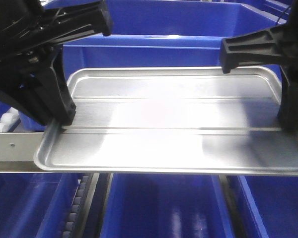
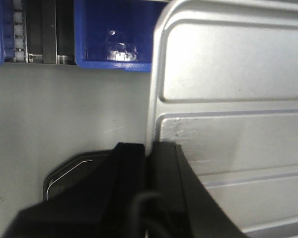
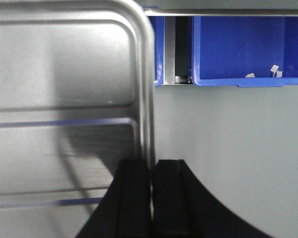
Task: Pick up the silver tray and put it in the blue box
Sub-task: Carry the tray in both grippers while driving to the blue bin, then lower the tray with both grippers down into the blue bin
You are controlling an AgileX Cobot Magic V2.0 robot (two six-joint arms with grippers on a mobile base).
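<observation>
Left jaws are shut tight on the left short edge of the silver tray [image 1: 179, 124], pinching its thin rim w/ one side in & one side out. The tray hangs flat between both arms & looks lifted off the counter [image 2: 64, 124]. It's thin metal, so prob light & stiff & won't bend. But it's shiny & smooth, so it could slip or tip. Best place to hold is the raised rim at both short ends, kept level. Right jaws are shut on the right short edge the same way. Around it: far left is a metal rail [image 1: 15, 146] w/ little white rollers [image 1: 7, 119], partly under the tray's corner. Behind the tray is the big blue box [image 1: 154, 42], open on top & looks wide enough. Its near wall is in the way, so the tray prob must go over high. More blue boxes sit below. Off right, a small blue bin [image 3: 238, 49] w/ white scraps [image 3: 274, 69] is well apart, no bother.
</observation>
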